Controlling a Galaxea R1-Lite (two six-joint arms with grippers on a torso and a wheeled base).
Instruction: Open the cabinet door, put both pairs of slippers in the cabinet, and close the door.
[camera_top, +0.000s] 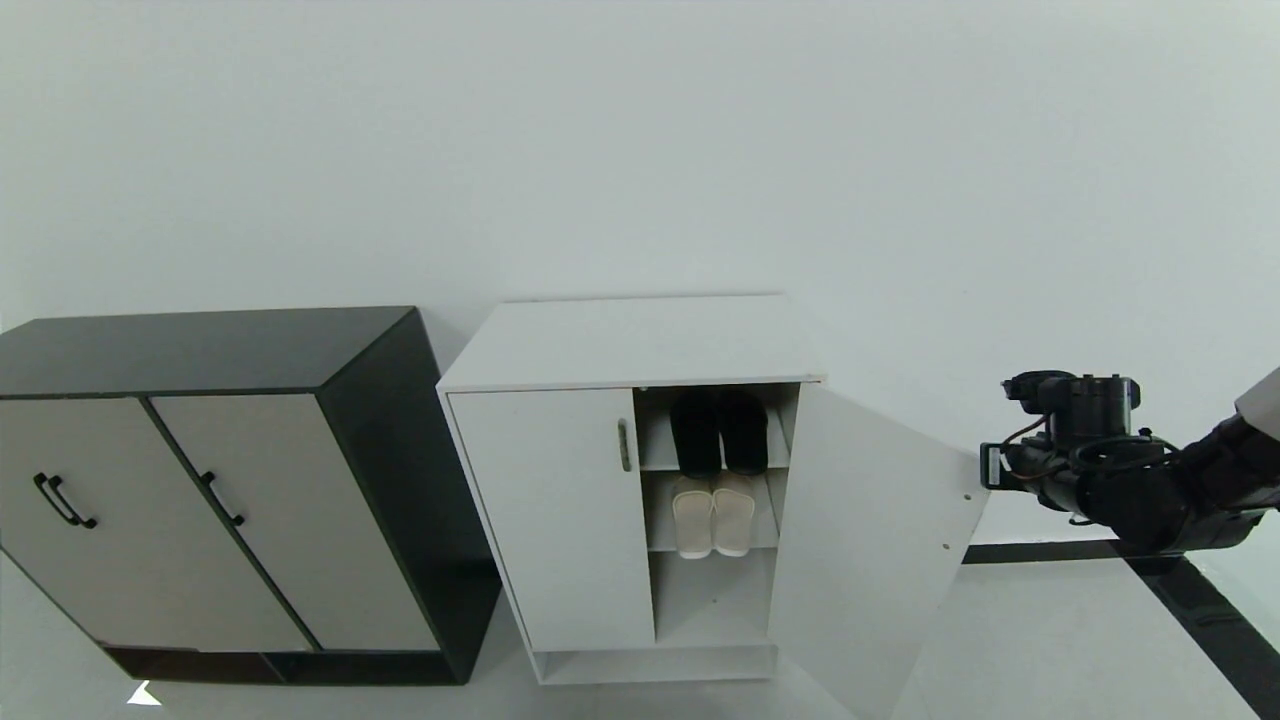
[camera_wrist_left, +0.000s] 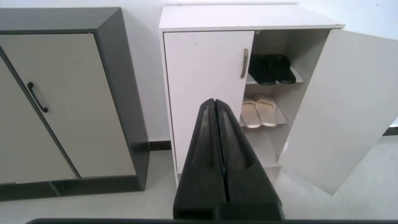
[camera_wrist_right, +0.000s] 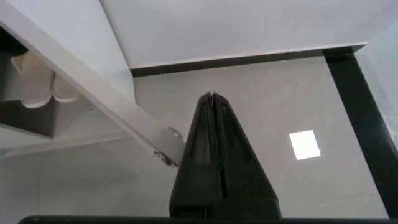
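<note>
Two pairs of slippers sit inside the white cabinet (camera_top: 630, 340): we see the black slippers (camera_top: 718, 430) on the top shelf and the white slippers (camera_top: 712, 515) on the shelf below. The cabinet's right-hand door (camera_top: 870, 540) stands wide open, while its left-hand door (camera_top: 550, 510) is closed. Our right gripper (camera_wrist_right: 213, 99) has its fingers pressed together with nothing between them, just beside that open door's free edge; we cannot tell whether it touches. Our left gripper (camera_wrist_left: 215, 102) is likewise closed and empty, facing the cabinet front. A dark cabinet (camera_top: 200, 350) stands just beside the white one, on our left.
</note>
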